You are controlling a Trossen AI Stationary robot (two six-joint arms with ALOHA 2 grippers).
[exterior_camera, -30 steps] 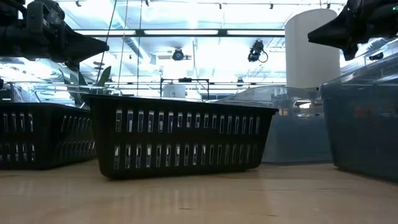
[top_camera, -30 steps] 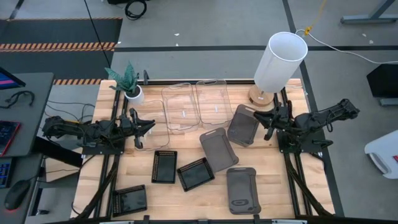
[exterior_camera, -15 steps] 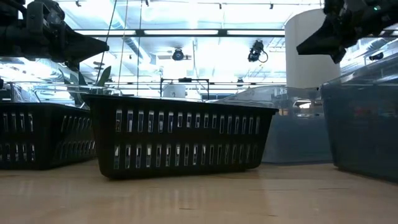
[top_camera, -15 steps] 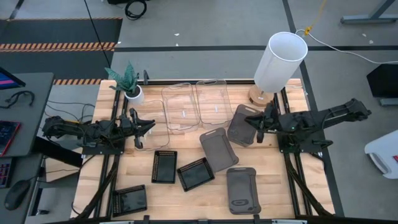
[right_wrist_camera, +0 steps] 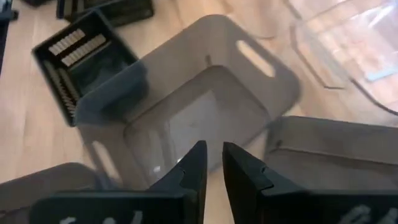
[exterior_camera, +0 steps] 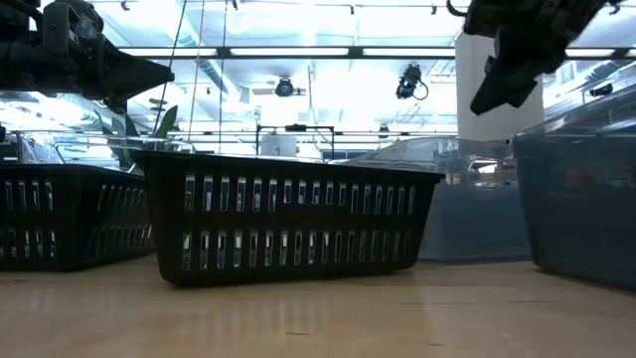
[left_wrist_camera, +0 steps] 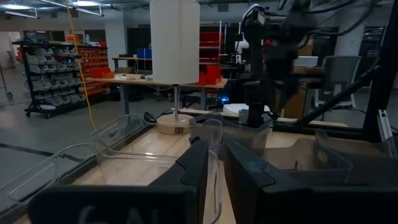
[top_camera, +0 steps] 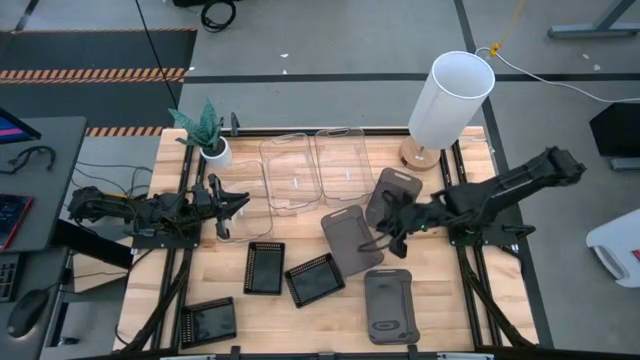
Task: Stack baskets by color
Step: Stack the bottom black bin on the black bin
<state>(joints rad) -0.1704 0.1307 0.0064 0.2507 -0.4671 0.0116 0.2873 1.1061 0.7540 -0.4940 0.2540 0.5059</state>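
Three grey baskets lie on the table's right half: one far (top_camera: pixel 392 200), one in the middle (top_camera: pixel 350 240), one near (top_camera: pixel 388 305). Two clear baskets (top_camera: pixel 290 172) (top_camera: pixel 343 163) sit side by side at the back. Three black perforated baskets (top_camera: pixel 264 267) (top_camera: pixel 314 279) (top_camera: pixel 210 320) stand on their bases at the near left. My right gripper (top_camera: pixel 383 233) (right_wrist_camera: pixel 211 155) hangs tilted down above the far grey basket, with a narrow gap between its fingers and nothing in it. My left gripper (top_camera: pixel 243 205) (left_wrist_camera: pixel 213 152) waits level at the left, equally narrow and empty.
A tall white lamp shade (top_camera: pixel 450 100) stands on a round wooden base at the back right. At the back left is a small potted plant (top_camera: pixel 205 135). Bare wood lies along the near edge between the black and grey baskets.
My right gripper has swung out from the table's right side toward the middle and tipped from level to slanting down, ending above the grey baskets. The baskets have kept their places.
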